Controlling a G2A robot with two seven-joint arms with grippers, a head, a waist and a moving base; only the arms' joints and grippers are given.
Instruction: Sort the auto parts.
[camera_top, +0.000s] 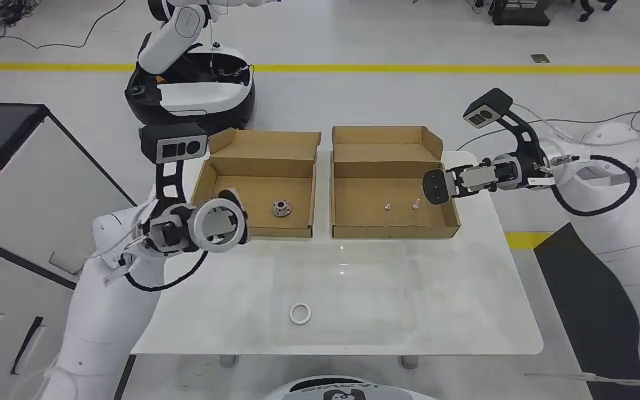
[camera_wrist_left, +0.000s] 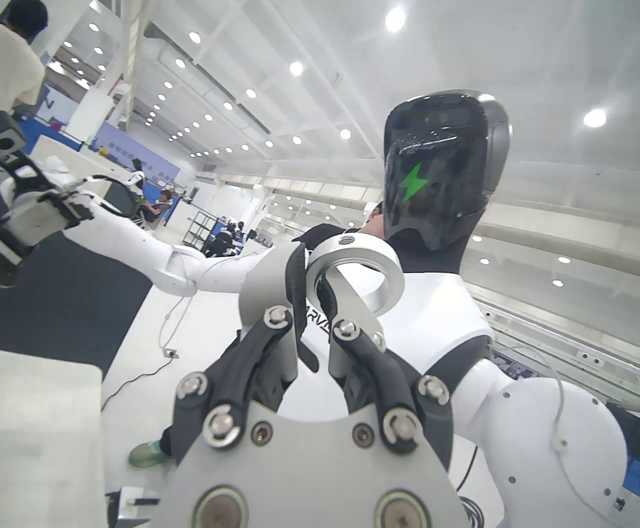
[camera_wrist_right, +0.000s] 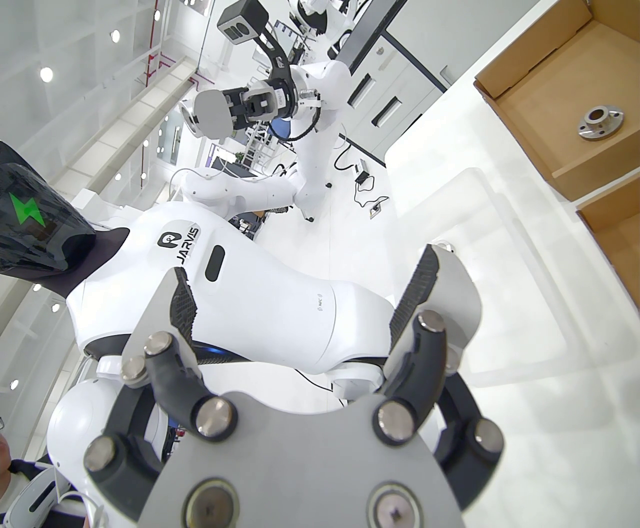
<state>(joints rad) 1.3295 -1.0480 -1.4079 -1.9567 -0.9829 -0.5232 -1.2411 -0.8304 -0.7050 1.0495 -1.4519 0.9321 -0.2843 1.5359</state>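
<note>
The left gripper (camera_wrist_left: 312, 285) is closed on a metal collar (camera_wrist_left: 372, 247): one finger passes through the bore and the other presses on the outside of the rim, so the ring's wall is pinched between them. In the top view this gripper and its collar (camera_top: 220, 222) are raised at the near left corner of the left cardboard box (camera_top: 300, 150), over the table (camera_top: 470, 310). A flanged metal hub (camera_top: 281, 209) lies flat on the floor of that box, and it also appears in the right wrist view (camera_wrist_right: 599, 123). The right gripper (camera_wrist_right: 305, 295) is spread wide, its ribbed pads well apart with nothing between them. From above it (camera_top: 437, 187) sits at the right-hand wall of the right cardboard box (camera_top: 385, 150). Two small metal parts (camera_top: 387, 208) (camera_top: 413, 203) lie near each other on that box's floor. A white ring (camera_top: 300, 314) lies flat on the table in front of the boxes, well apart from both and from either gripper.
</note>
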